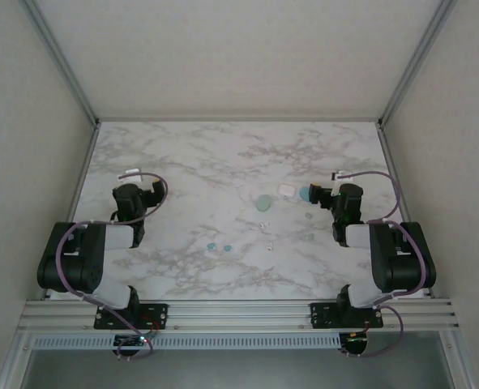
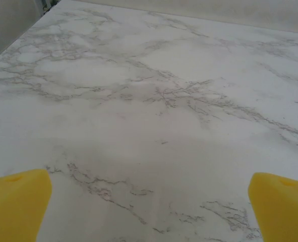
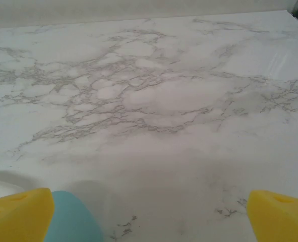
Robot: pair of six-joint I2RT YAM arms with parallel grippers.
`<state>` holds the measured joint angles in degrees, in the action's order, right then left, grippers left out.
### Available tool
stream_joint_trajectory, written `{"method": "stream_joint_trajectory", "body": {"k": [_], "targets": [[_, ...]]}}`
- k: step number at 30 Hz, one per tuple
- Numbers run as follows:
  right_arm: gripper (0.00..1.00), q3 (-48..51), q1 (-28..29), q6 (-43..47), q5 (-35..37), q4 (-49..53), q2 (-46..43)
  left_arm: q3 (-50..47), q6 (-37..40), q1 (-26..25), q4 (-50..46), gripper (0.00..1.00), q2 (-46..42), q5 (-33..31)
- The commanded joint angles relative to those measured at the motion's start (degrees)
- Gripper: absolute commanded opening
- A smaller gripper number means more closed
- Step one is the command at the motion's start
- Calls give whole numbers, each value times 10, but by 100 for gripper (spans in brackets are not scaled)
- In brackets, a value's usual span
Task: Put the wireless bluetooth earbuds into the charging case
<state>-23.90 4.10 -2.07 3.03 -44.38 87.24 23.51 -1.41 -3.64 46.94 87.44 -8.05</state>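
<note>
Teal-blue earbuds (image 1: 212, 245) first, loose on the marble table (image 1: 182, 162) between the arms, nearer the bases than the cases (image 1: 263, 202): bring left gripper (image 2: 149, 204) or right gripper (image 3: 149, 212), both spread wide and empty, straight down, then pinch gently without flicking.

Three rounded cases (image 1: 263, 202) lie on the one worktop (image 1: 182, 162): one green, one white, one blue. Six tiny earbuds (image 1: 211, 245) are scattered there: two teal, four paler. Two robot arms (image 1: 101, 251) stand by.
</note>
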Motion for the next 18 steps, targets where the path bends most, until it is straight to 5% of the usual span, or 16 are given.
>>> {"method": "stream_joint_trajectory", "body": {"k": [1,18], "targets": [[99,9,-4,11,8,-22,9,-5,7,6,16,100,7,-6],[99,9,-6,10,5,-20,9,-6,7,6,16,100,7,-6]]}}
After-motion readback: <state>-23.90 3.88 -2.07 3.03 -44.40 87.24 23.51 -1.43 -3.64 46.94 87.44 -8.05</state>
